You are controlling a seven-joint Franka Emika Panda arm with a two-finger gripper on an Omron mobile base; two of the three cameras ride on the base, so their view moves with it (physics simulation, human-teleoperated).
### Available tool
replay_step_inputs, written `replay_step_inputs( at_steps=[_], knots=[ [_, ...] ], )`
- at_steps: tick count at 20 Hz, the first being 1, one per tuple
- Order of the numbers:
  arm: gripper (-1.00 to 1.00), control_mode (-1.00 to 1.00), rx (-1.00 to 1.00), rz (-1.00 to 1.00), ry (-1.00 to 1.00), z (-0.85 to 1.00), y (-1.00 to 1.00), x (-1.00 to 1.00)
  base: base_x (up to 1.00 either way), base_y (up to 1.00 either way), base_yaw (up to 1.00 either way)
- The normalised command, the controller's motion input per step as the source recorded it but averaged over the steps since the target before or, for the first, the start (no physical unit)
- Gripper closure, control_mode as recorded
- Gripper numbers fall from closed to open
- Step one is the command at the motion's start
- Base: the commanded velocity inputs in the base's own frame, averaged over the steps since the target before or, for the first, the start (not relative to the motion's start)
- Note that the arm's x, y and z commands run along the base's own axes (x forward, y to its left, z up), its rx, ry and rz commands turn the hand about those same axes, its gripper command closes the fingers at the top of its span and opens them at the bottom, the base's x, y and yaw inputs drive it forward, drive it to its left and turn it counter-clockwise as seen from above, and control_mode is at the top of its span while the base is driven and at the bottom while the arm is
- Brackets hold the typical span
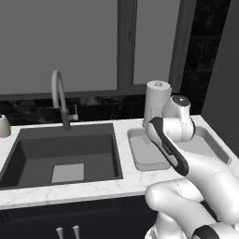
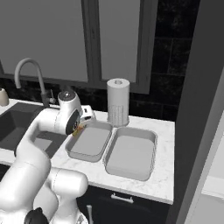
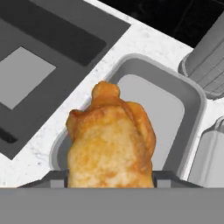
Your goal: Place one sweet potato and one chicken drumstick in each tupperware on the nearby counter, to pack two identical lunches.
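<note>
Right now the fingers (image 2: pixel 77 129) are clenched on the drumstick (image 3: pixel 111 144), which rises straight out from between them in the hand view, its long axis running away from the fingers with the narrower knobbed end farthest out. Directly beyond that end lie the nearer tray's sink-side rim and the counter; so the drumstick sits above that rim, with the tray's bare floor off to its right. From the right base view, the fingers hang at the tray's sink-side edge, a sliver of orange-brown showing below the wrist. The second tray (image 2: pixel 131 155) lies just beside the first, on the side away from the sink (image 1: pixel 60 154), and looks bare as well. My judgement: a short move to the right in the hand view, over the tray's floor, then a release, would do.

The drumstick is golden-brown, lumpy and glossy. Both trays are smooth light grey, shallow, with rounded corners. The counter (image 2: pixel 166 175) is white and faintly veined. A ribbed paper roll (image 2: pixel 118 101) stands behind the trays.
</note>
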Motion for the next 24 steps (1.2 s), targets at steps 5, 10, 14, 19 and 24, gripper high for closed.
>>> replay_step_inputs(
  at_steps=[5,10,14,19,24],
  knots=[
    [1.0,-1.0,-0.1,0.14,0.15,-0.46,-0.06,0.39,0.0,0.0,0.0],
    [1.0,-1.0,0.0,0.13,0.0,-0.41,-0.07,0.31,0.0,0.0,0.0],
    [1.0,-1.0,0.0,0.01,-0.02,-0.55,-0.05,0.02,0.0,0.0,0.0],
    [1.0,-1.0,0.0,0.0,0.0,-0.44,0.0,0.11,0.0,0.0,0.0],
    [1.0,-1.0,0.0,0.0,0.0,-0.34,0.0,0.0,0.0,0.0,0.0]
  ],
)
